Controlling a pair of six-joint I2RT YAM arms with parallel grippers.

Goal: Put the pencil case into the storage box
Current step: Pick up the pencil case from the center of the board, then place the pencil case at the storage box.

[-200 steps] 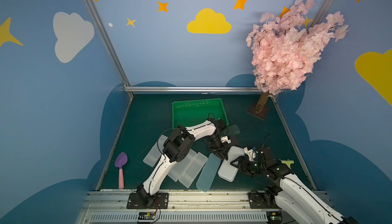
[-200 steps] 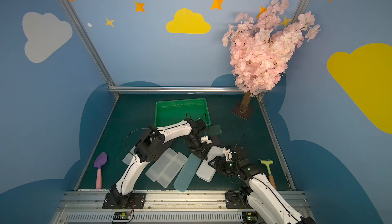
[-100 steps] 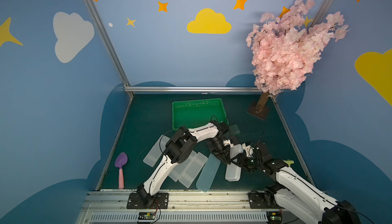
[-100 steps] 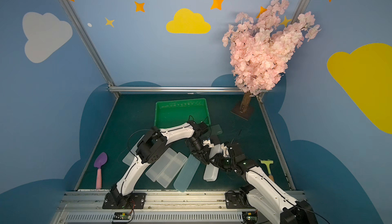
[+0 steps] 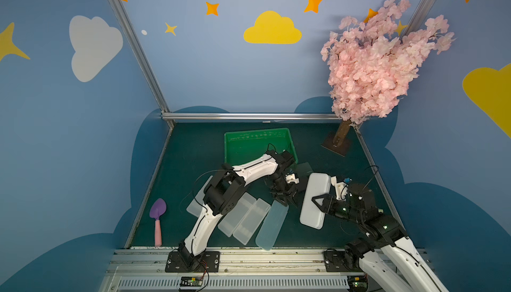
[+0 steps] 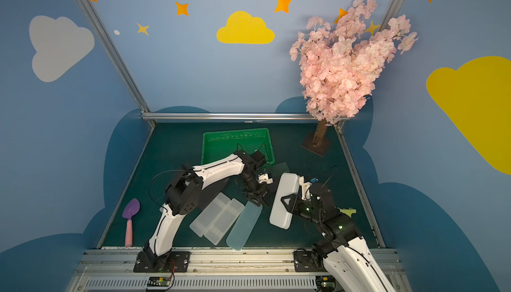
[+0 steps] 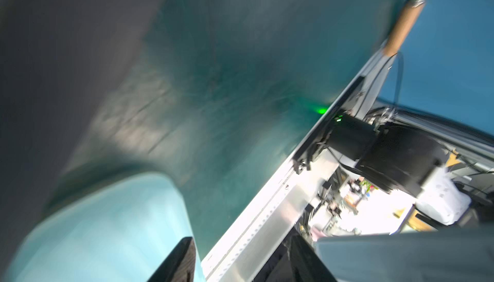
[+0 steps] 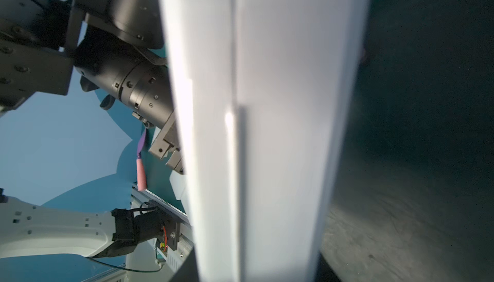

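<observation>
One storage box [image 5: 249,146], one shovel [image 5: 158,216]; one white pencil case [image 5: 318,184] — in right hand [image 5: 316,200]

Left arm [image 5: 254,169] stands btwn right gripper [image 5: 318,201], w/ white pencil case [image 5: 318,182], & storage box [image 5: 249,148]; dark case [image 5: 304,168] lies there too. Mat [image 5: 348,166] beyond gripper, away from left arm, is open.

mat [image 7: 227,80] blurred, storage box [image 5: 249,149] occluded (partly)
</observation>
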